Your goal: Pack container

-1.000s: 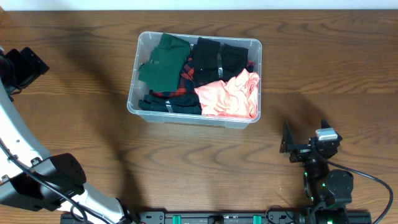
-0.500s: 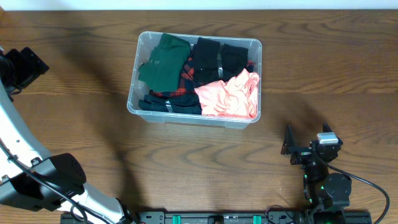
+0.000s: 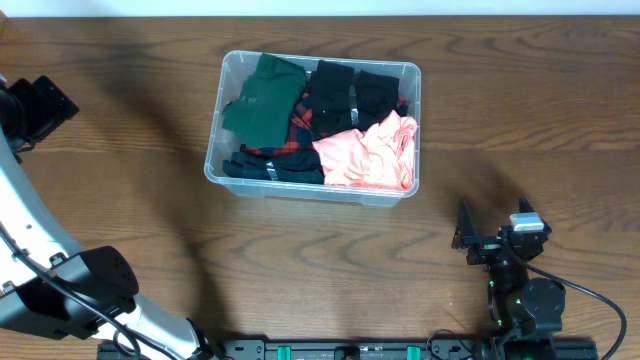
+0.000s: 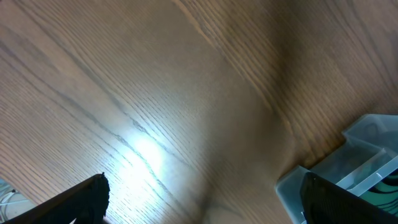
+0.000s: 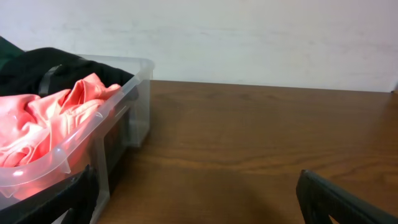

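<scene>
The container (image 3: 318, 193), a clear plastic bin, sits at the table's centre back. It holds a green garment (image 3: 262, 98), black garments (image 3: 345, 92), a red plaid piece (image 3: 300, 125) and a pink garment (image 3: 368, 152). My left gripper (image 3: 38, 108) is far left of the bin and open and empty; in its wrist view (image 4: 199, 202) a corner of the bin (image 4: 348, 165) shows at the right. My right gripper (image 3: 493, 230) is open and empty, low over the table, front right of the bin. Its wrist view (image 5: 196, 193) shows the bin's wall (image 5: 78, 152) and the pink garment (image 5: 43, 118) at the left.
The left arm's white link (image 3: 30, 215) and black joint (image 3: 85, 290) stand along the left edge. The right arm's base (image 3: 525, 300) and a black rail (image 3: 340, 350) sit at the front edge. A white wall (image 5: 249, 37) rises behind the table.
My right gripper has drawn back slightly toward the front edge, then held still. The left arm and the bin's contents have not moved.
</scene>
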Controlling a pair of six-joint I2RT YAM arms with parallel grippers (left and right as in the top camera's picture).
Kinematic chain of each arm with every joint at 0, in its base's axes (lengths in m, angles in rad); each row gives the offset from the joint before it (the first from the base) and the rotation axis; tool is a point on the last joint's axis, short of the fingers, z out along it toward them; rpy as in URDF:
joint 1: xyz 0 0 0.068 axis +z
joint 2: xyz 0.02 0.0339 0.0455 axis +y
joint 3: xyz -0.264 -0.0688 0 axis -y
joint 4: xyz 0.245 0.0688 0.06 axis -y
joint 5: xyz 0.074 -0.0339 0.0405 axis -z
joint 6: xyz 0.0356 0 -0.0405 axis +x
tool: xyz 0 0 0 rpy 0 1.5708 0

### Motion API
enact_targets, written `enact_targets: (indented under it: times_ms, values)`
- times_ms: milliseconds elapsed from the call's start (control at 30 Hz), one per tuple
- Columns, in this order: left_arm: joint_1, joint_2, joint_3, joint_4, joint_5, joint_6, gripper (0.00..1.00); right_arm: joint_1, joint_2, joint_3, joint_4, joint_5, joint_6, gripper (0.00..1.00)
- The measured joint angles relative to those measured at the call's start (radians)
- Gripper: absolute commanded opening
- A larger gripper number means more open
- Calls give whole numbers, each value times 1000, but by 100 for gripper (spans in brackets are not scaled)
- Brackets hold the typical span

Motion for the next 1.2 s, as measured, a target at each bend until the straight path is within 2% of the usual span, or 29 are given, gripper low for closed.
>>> enact_targets:
  times_ms: [533, 733, 967, 1200]
  values:
    - [0, 0, 0, 4, -1, 0, 98, 0, 0, 0, 0, 0, 0, 99]
    - [-6, 0, 0, 122, 50, 10, 98, 0, 0, 0, 0, 0, 0, 99]
    - [-135, -33, -6, 388, 192, 140, 98, 0, 0, 0, 0, 0, 0, 99]
    - [-359, -164, -6, 473, 241, 350, 98, 0, 0, 0, 0, 0, 0, 99]
